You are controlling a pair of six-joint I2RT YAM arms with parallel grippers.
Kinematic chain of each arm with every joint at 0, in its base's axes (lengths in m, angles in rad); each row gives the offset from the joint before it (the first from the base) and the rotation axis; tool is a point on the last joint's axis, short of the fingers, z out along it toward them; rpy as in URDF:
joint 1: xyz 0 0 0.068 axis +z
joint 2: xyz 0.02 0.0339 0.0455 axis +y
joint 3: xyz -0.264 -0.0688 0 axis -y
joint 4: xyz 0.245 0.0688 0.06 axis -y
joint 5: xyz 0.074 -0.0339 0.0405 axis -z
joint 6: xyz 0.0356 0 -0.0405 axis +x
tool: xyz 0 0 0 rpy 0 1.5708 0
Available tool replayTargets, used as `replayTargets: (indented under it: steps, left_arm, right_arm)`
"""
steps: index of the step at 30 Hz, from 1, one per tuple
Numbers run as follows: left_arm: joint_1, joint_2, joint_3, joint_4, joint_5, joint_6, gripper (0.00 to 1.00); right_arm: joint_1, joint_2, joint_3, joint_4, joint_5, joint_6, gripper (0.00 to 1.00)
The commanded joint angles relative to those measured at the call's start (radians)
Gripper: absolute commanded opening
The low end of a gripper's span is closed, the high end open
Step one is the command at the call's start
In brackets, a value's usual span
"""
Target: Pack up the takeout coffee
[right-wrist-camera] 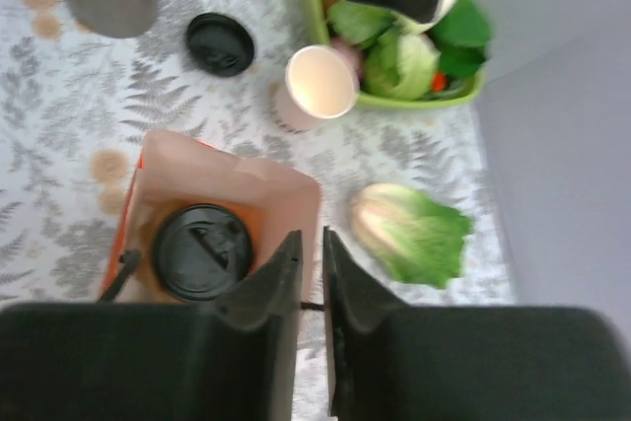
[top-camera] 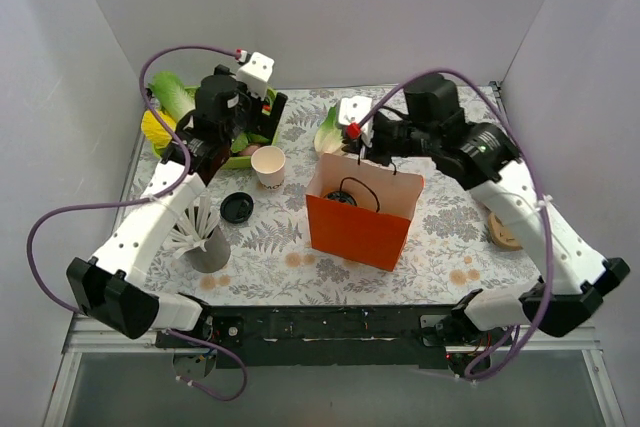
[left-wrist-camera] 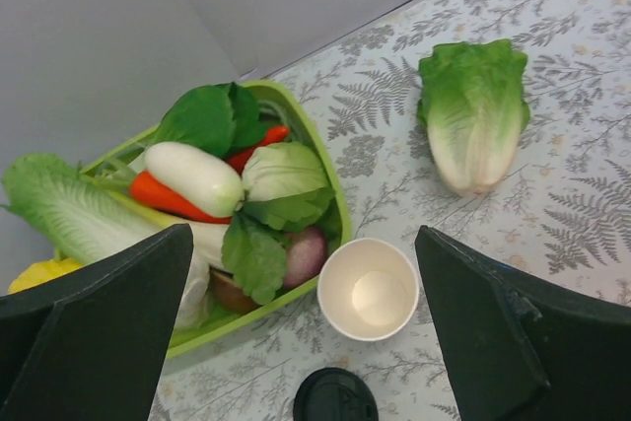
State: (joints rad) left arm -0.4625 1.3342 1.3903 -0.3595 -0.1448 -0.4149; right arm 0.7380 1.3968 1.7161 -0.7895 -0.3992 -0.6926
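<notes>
Fern-printed cloth covers the table [top-camera: 440,227], walled in by plain pale panels on three sides. Near the middle stands the orange paper bag [top-camera: 355,232], mouth open, and the takeout coffee [right-wrist-camera: 202,251] sits upright inside it; only its black lid shows, the white body hidden by the bag's walls. The right gripper [right-wrist-camera: 311,239] hangs over the bag's far rim with its fingers drawn almost together, leaving a thin slit. They are blurred in the close view, so whether they pinch the rim or the thin black handle cannot be made out. The left gripper [left-wrist-camera: 304,234] hovers with its fingers spread wide and nothing between them, above an open white cup [left-wrist-camera: 368,288] showing a bare rim, just beside a green tray [left-wrist-camera: 333,184] of vegetables. From above, the left arm covers much of that tray. A loose black lid [left-wrist-camera: 335,398] lies near the cup, cut off by the lower edge of the left wrist view. A lettuce head [left-wrist-camera: 473,110] lies apart on the cloth. A grey holder [top-camera: 210,250] of white utensils stands left of the bag, its top cropped in the right wrist view.
</notes>
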Motion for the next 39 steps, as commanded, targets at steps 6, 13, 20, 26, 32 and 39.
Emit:
replayTargets:
  steps: [6, 13, 20, 26, 32, 39]
  left_arm:
    - [0.120, -0.176, 0.154, -0.478, 0.056, 0.113, 0.93]
    - [0.130, -0.270, 0.095, -0.811, -0.075, 0.051, 0.79]
    - [0.192, -0.161, 0.081, -0.976, -0.010, 0.028, 0.66]
    - [0.283, -0.087, 0.084, -0.943, 0.017, 0.086, 0.57]
    - [0.384, -0.001, 0.167, -0.976, 0.056, 0.134, 0.54]
    - [0.386, 0.025, 0.216, -1.016, 0.139, 0.105, 0.53]
  right_arm:
    - [0.000, -0.159, -0.081, 0.133, 0.068, 0.077, 0.52]
    - [0.001, -0.160, -0.113, 0.168, 0.045, 0.128, 0.58]
    - [0.000, -0.125, -0.062, 0.095, -0.020, 0.219, 0.59]
    - [0.001, -0.179, -0.105, 0.092, -0.027, 0.225, 0.59]
    - [0.000, -0.212, -0.141, 0.085, -0.026, 0.222, 0.59]
    - [0.000, -0.237, -0.184, 0.118, -0.024, 0.228, 0.59]
